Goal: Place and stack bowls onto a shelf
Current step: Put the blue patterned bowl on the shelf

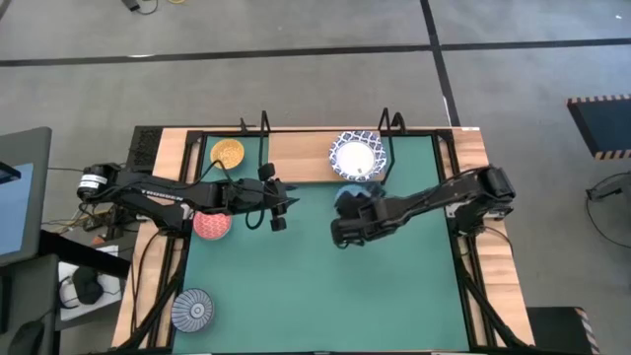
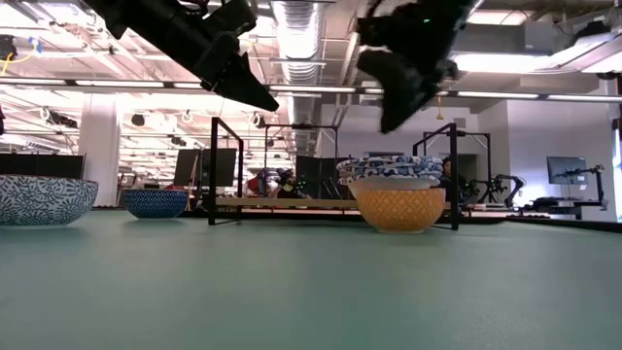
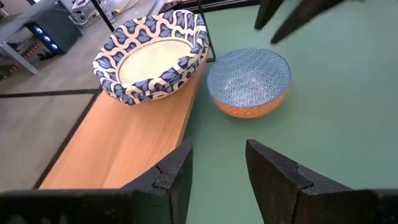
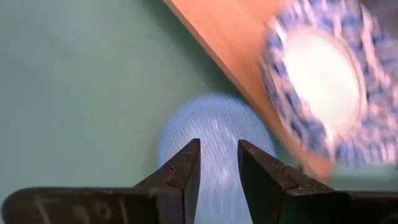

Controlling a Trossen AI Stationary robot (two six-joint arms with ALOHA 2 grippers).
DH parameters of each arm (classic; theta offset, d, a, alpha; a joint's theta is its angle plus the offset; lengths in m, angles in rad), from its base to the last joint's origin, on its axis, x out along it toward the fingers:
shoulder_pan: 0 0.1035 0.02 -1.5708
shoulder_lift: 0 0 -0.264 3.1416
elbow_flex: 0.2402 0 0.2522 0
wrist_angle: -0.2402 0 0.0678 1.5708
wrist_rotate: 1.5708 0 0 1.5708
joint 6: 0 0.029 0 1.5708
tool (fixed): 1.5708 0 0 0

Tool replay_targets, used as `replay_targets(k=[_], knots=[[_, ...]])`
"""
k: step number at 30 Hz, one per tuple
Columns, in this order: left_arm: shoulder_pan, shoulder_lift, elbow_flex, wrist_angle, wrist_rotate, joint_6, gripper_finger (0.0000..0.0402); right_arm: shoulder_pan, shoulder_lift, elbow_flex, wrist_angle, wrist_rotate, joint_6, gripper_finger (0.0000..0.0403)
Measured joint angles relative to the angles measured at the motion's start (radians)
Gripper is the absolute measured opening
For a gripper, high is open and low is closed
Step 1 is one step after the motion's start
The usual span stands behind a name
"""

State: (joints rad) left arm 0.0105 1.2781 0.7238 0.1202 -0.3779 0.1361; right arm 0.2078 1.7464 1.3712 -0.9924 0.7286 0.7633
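Observation:
The shelf (image 1: 296,158) lies along the table's far edge. On the mat to its left stands an orange-yellow bowl (image 1: 228,152), and on the shelf stands a stack of white bowls with blue lattice rims (image 1: 356,156) at the right. A light blue bowl with an orange outer side (image 3: 249,81) sits on the green mat just in front of the stack. My right gripper (image 4: 219,152) hovers open above that bowl (image 4: 211,143), touching nothing. My left gripper (image 3: 217,158) is open in the air over the mat, left of the bowl, pointing toward it. A red bowl (image 1: 211,225) lies under my left arm.
A grey-blue ribbed bowl (image 1: 192,310) stands near the mat's near left corner. Black wire frame posts (image 2: 214,170) rise at both ends of the shelf. The shelf board shows bare wood left of the stack. The green mat (image 1: 325,296) lies open toward the near edge.

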Motion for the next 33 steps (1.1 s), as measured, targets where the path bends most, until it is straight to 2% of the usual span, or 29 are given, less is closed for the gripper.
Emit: replay_targets(k=[4,9,17,22,33], knots=[[0.0,0.0,0.0,0.001,0.001,-0.002,0.0137,-0.025,-0.022,-0.032,-0.168,-0.046,0.178,0.0133],[0.0,0.0,0.0,0.002,0.007,-0.002,0.0137,-0.09,-0.043,-0.135,-0.158,-0.156,0.258,0.0133],[-0.003,0.0,0.0,-0.011,0.016,-0.01,0.0137,-0.219,-0.07,-0.272,-0.028,-0.279,0.224,0.0134],[-0.003,0.0,0.0,-0.032,0.014,-0.01,0.0137,-0.283,-0.097,-0.318,0.069,-0.359,0.149,0.0134],[-0.003,0.0,0.0,-0.033,0.014,-0.016,0.0137,-0.307,-0.241,-0.316,0.105,-0.373,0.118,0.0134]])
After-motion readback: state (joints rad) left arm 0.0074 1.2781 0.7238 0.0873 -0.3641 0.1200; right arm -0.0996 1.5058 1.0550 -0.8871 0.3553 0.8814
